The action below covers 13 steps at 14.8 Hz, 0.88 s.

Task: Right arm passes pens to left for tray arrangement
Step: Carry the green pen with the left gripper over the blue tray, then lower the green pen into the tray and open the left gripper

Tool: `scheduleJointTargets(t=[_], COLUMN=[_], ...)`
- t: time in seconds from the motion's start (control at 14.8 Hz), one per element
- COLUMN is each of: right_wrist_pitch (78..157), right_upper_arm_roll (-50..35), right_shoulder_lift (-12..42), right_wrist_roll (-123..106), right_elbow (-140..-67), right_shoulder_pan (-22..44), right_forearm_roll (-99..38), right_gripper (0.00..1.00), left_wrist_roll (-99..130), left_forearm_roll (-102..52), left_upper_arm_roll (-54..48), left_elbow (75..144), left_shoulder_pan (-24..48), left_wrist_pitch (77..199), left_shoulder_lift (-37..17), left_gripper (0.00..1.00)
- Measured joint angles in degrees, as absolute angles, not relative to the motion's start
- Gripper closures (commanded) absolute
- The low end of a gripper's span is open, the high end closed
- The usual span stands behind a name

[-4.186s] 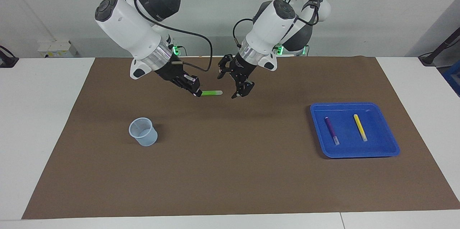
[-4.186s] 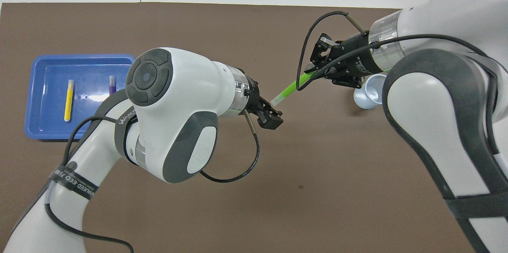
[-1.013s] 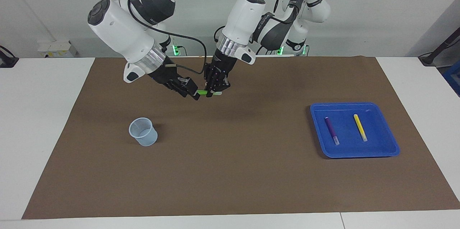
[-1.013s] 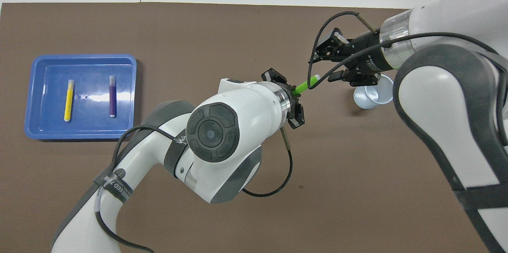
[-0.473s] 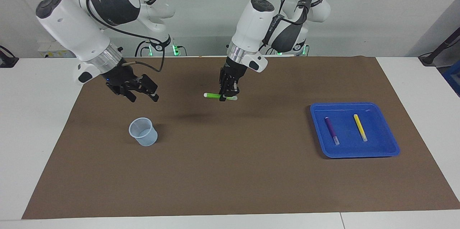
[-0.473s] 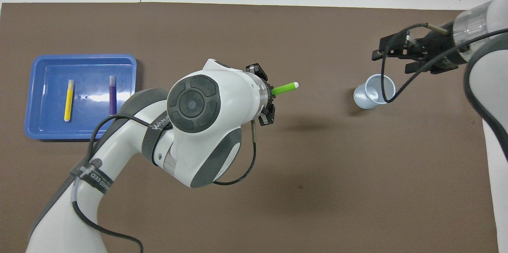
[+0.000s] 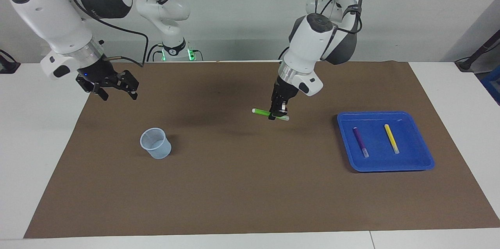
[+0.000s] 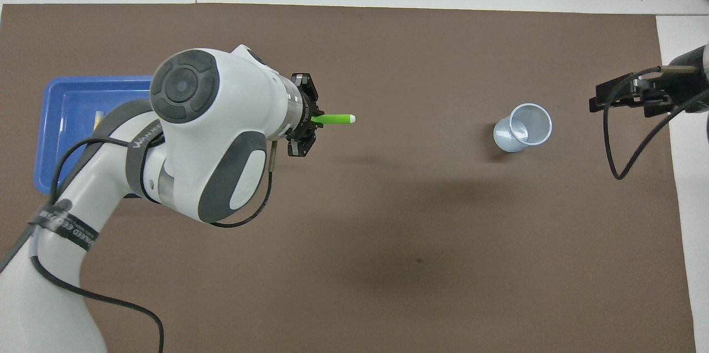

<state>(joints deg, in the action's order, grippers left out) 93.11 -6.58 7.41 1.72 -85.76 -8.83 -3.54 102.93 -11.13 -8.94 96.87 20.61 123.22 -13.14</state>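
The green pen (image 7: 265, 113) hangs level over the middle of the brown mat, with my left gripper (image 7: 278, 115) shut on it near one end. In the overhead view the green pen (image 8: 333, 119) sticks out from the left gripper (image 8: 306, 122) with its whitish tip toward the cup. The blue tray (image 7: 394, 167) lies toward the left arm's end of the table and holds the purple pen (image 7: 360, 142) and the yellow pen (image 7: 391, 138), lying side by side. My right gripper (image 7: 119, 92) is open and holds nothing, raised over the mat's edge at the right arm's end.
A small translucent pale-blue cup (image 7: 155, 143) stands upright on the brown mat (image 7: 250, 186) toward the right arm's end. In the overhead view the left arm covers part of the tray (image 8: 61, 120). White table borders the mat on three sides.
The right gripper let go of the green pen and drew back to its own end of the table. The left gripper carried the pen toward the tray.
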Motion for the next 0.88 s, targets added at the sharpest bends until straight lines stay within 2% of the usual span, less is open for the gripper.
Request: scheduleJointTargets(t=[0.47,0.88], right_wrist_pitch=[92.1,91.8], right_upper_arm_roll=[-7.3,-7.5], right_shoulder_lift=[7.1,6.7], right_wrist_roll=[1.7,1.7], right_elbow=[-86.0,-86.5], right_shoulder_pan=[-8.6,-8.6], right_forearm_roll=[-3.3,-3.3], right_gripper=[0.00,0.00], left_wrist_roll=[67.3,35.8], left_forearm_roll=[-13.5,-13.5], left_upper_arm_roll=[-8.8,-8.4], left_elbow=[97.1,98.3], left_shoulder_pan=[9.8,1.0], left_wrist_pitch=[112.6,109.8], left_shoulder_lift=[-11.5,-10.8], left_gripper=[1.00,1.00])
